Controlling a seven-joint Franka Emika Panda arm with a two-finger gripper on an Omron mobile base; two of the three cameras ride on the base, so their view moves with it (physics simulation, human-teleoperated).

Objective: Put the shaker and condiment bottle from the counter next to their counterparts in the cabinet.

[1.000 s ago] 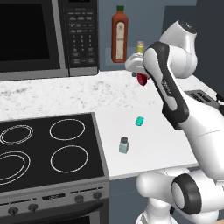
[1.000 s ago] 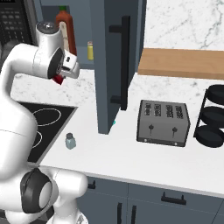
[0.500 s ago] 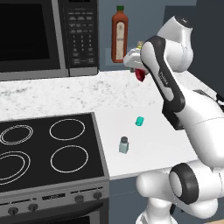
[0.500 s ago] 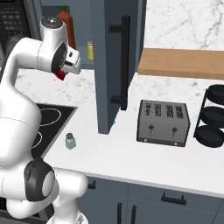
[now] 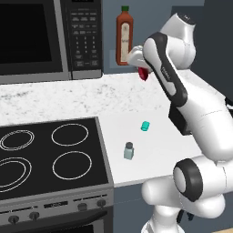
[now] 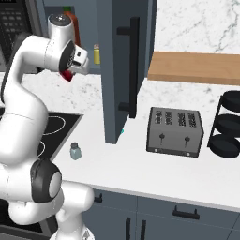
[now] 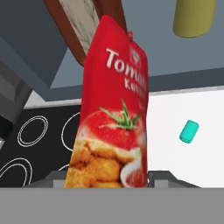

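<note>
Bright red against the blue-grey, the condiment bottle (image 7: 114, 109) sits clamped in the end effector (image 5: 142, 68), its jaws closed narrow on it, and it is held up off the worktop (image 5: 154, 136) at the mouth of the cabinet (image 5: 145, 27). I take it the arm carries it that high so it can go onto the ledge beside its tall counterpart, the orange-red sauce bottle (image 5: 123, 35), which stands upright just beyond. In the hand view the bottle hangs tilted, its tomato label facing the camera, with the yellow shaker (image 7: 194, 17) further back on the shelf. The pale shaker (image 5: 129, 150) with the dark cap stands upright on the worktop near the stove (image 5: 50, 154), not yet moved, and a small teal cylinder (image 5: 144, 126) lies on its side a little behind it. By my count: two red bottles, one tall and one stubby; two shakers, one yellow and one pale; one teal cylinder.
</note>
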